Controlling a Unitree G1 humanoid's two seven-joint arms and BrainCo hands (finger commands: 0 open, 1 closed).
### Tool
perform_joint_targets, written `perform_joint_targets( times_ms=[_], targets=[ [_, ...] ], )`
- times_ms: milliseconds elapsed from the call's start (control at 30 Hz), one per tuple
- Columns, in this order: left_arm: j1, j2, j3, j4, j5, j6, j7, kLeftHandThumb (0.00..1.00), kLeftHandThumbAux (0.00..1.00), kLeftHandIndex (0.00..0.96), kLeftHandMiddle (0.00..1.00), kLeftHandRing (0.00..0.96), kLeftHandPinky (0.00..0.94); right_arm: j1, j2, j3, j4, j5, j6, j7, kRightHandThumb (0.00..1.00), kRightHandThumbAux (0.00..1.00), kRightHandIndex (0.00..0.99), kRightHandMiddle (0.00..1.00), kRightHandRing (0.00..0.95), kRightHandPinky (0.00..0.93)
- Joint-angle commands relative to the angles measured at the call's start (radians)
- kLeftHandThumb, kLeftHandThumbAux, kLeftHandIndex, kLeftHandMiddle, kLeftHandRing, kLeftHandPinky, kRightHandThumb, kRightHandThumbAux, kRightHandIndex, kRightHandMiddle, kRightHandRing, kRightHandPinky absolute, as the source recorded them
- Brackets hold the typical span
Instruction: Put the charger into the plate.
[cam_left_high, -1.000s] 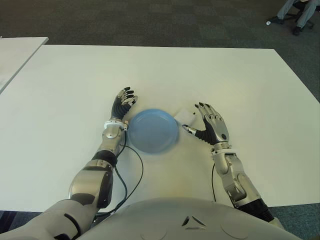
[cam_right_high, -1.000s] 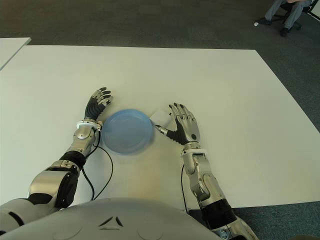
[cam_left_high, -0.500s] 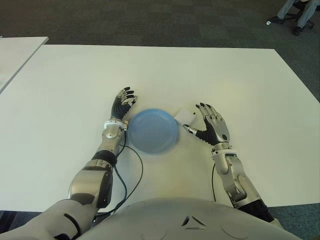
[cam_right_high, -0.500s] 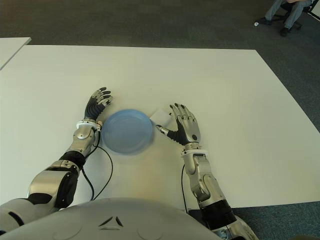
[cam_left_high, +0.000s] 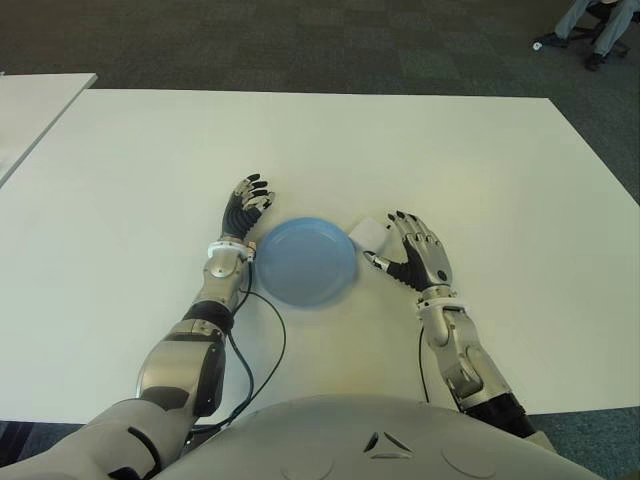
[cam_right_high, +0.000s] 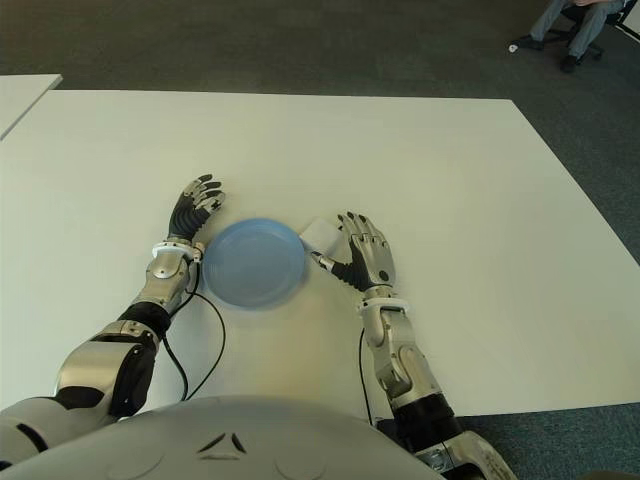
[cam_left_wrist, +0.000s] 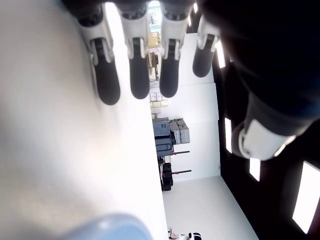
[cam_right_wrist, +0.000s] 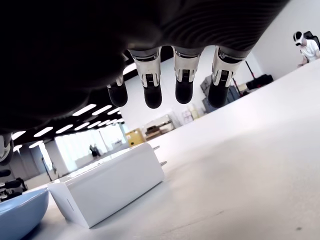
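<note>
A white block charger (cam_left_high: 372, 234) lies flat on the table just right of the blue plate (cam_left_high: 304, 262); in the right wrist view the charger (cam_right_wrist: 110, 189) shows its prongs, with the plate's rim (cam_right_wrist: 20, 209) beside it. My right hand (cam_left_high: 415, 253) hovers just right of the charger, fingers (cam_right_wrist: 152, 80) spread above it and holding nothing. My left hand (cam_left_high: 246, 207) shows at the plate's left edge, fingers (cam_left_wrist: 139, 65) stretched out and empty.
The white table (cam_left_high: 460, 160) stretches wide on all sides. A second white table's corner (cam_left_high: 40, 100) shows at far left. A black cable (cam_left_high: 268, 335) loops beside my left forearm. A seated person's legs (cam_left_high: 598, 25) are on the carpet at far right.
My right hand has shifted a little left, closer to the charger. The left hand, plate and charger have not moved.
</note>
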Motion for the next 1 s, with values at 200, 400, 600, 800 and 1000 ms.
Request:
perform_joint_targets(
  times_ms=[200,400,600,800,1000],
  targets=[
    [0.082,-0.003,-0.008,0.053,0.003,0.079,-0.019,0.000,0.646,0.163,0.234,0.247,0.271,-0.030,0.006,0.000,0.055,0.019,-0.010,-0.019,0.243,0.266,0.000,0.000,0.000,0.017],
    [0.088,-0.004,-0.008,0.045,0.003,0.076,-0.019,0.000,0.647,0.159,0.228,0.239,0.262,-0.038,0.001,0.001,0.076,0.027,-0.029,-0.033,0.253,0.265,0.000,0.000,0.000,0.023],
    [0.088,-0.004,-0.009,0.043,0.005,0.078,-0.017,0.000,0.644,0.160,0.226,0.237,0.261,-0.050,-0.004,0.006,0.094,0.029,-0.046,-0.047,0.260,0.266,0.000,0.000,0.000,0.008],
    [0.092,-0.003,-0.011,0.036,0.008,0.078,-0.013,0.000,0.648,0.161,0.226,0.236,0.260,-0.062,-0.009,0.011,0.113,0.026,-0.064,-0.062,0.260,0.264,0.000,0.000,0.000,0.007],
    [0.097,-0.003,-0.013,0.029,0.009,0.078,-0.013,0.000,0.647,0.162,0.227,0.239,0.265,-0.072,-0.011,0.016,0.131,0.024,-0.074,-0.073,0.251,0.267,0.000,0.000,0.000,0.015]
  ],
)
